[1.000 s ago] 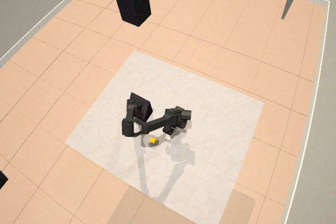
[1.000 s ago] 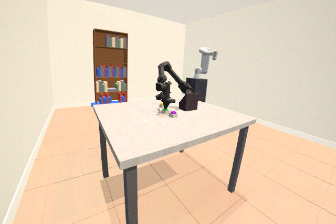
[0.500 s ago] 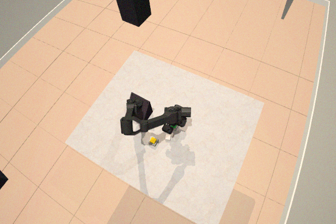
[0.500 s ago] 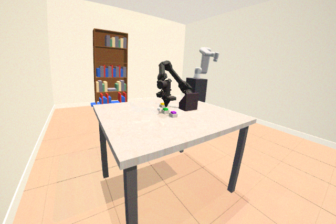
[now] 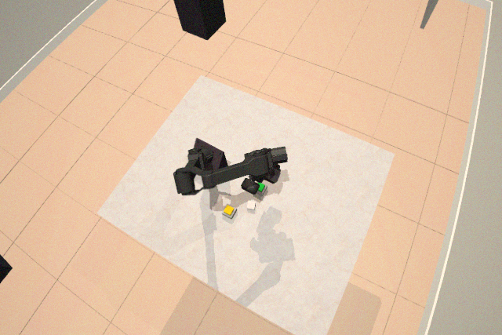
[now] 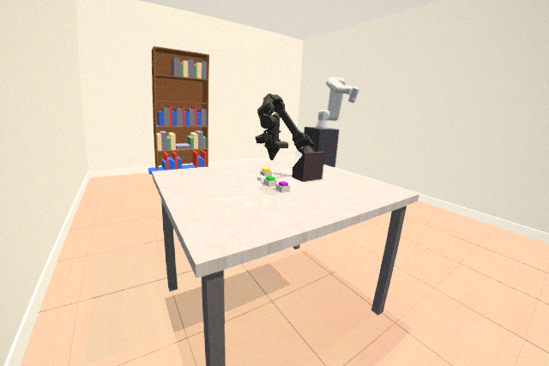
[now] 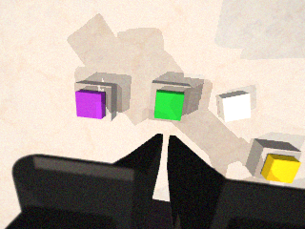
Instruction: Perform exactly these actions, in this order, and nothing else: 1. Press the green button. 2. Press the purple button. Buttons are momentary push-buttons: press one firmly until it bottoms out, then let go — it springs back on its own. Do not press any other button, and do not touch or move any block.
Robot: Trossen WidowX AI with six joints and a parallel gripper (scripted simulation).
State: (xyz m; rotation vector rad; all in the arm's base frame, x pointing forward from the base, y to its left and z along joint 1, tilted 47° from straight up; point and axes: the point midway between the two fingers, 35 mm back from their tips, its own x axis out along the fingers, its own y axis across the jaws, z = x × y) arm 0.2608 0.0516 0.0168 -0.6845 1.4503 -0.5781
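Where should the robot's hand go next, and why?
Probably sideways to above the purple button, then down. The shut hand hangs above the table, clear of the green button, which looks popped up, so purple seems next.

The arm [image 6: 283, 124] is matt black with blocky links, its gripper [image 7: 164, 138] ending in two tapered, wedge-shaped black fingers.

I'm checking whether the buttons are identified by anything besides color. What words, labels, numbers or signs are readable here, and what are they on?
None: no readable text in any view.
Green button, purple button, yellow button: plain colored caps, unmarked.
White block: blank faces.
Book spines on the bookshelf: too small to show any lettering.
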